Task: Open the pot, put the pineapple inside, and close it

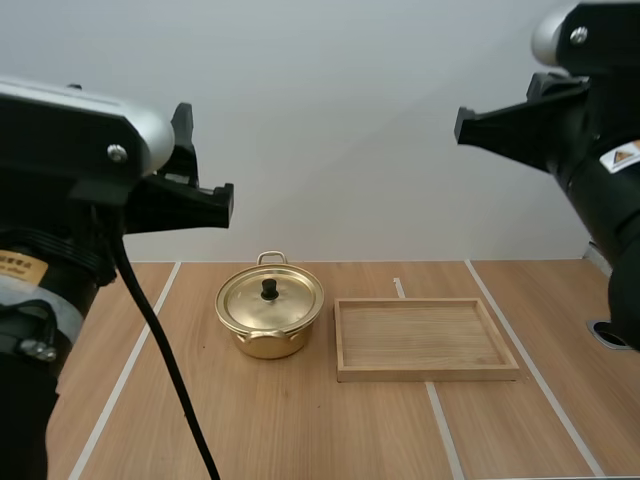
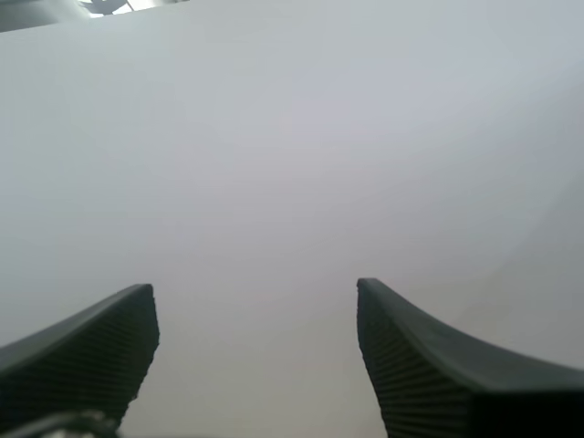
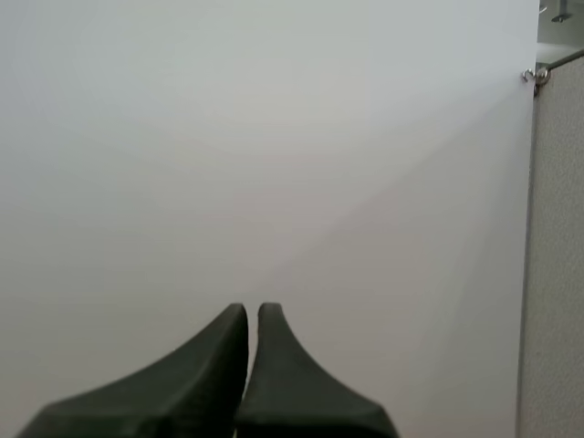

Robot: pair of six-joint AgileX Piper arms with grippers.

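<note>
Pot (image 1: 270,318) stands on the bench (image 1: 300,430), lid (image 1: 270,298) on, so its contents are hidden. Tray (image 1: 428,375), just right of the pot, lies bare. Both arms hang high above the bench, likely parked before starting. Left gripper (image 2: 254,290) gapes wide, holding nothing; right gripper (image 3: 253,315) is pressed closed, empty.

The pot (image 1: 268,330) is shiny gold, and its lid (image 1: 290,300) is the same gold with a black knob (image 1: 269,289). At its 3 o'clock, the tray (image 1: 428,374) is pale wood with fine straight grain. The table (image 1: 300,430) is a warmer tan wood crossed by whitish lines (image 1: 125,375). The left gripper (image 2: 255,301) is black, its fingers (image 2: 100,365) ribbed on the inner faces. The right gripper (image 3: 253,315) is plain matte black.
</note>
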